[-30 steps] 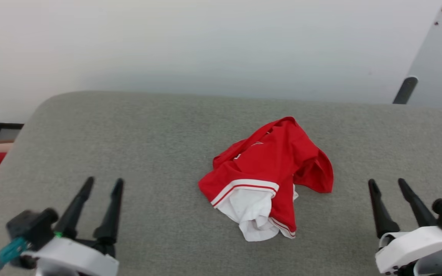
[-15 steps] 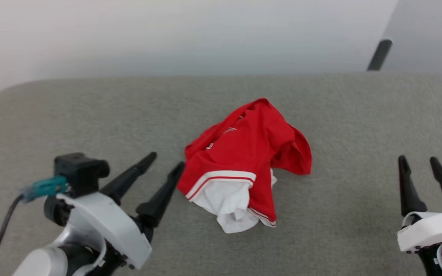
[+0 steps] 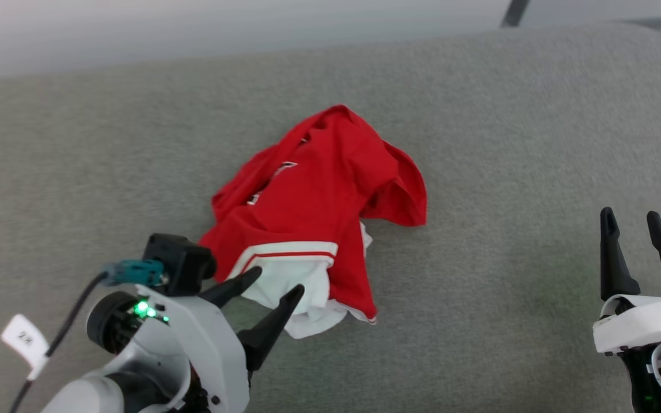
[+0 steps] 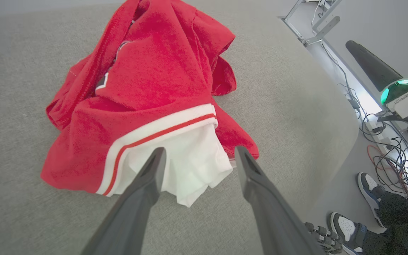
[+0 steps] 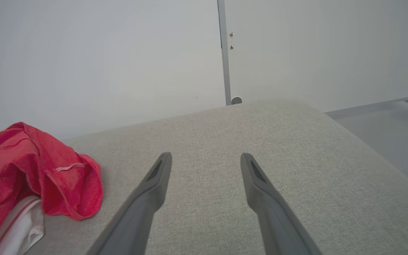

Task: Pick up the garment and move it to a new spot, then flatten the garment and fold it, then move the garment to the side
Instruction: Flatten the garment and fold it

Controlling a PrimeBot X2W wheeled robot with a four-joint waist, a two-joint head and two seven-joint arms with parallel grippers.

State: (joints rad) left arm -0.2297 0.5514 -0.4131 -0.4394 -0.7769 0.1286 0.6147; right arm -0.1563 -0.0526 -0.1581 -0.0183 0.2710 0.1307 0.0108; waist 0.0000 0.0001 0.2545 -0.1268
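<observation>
- Step in hand, as judged: the first pick-up, with the left end effector (image 3: 279,279) lined up on the near-left end of the garment (image 3: 313,195).
- Recommended practice: lower until both fingers bracket a real fold of the white sleeve (image 4: 190,166), preferably at the striped band (image 4: 161,129), where the cloth is doubled. Close fully before lifting. Thin fabric caught by one layer is liable to slip, and fingers driven too deep may snag the covering of the tabletop (image 3: 508,143).
- Left end effector: fingers spread wide, nothing held. In the left wrist view the tips straddle the white sleeve, one over it and one at its right edge. Whether either tip touches the cloth cannot be confirmed.
- Garment: a crumpled heap around the middle of the grey fabric-covered tabletop, well in from the far edge and the far right corner. The red body is bunched up, and the white sleeve points toward the near edge. It is neither flattened nor folded.
- Right end effector (image 3: 629,213): fingers spread wide and empty, over bare tabletop toward the near right corner, well apart from the garment. It is suitably placed to take a second hold once the cloth is raised.
</observation>
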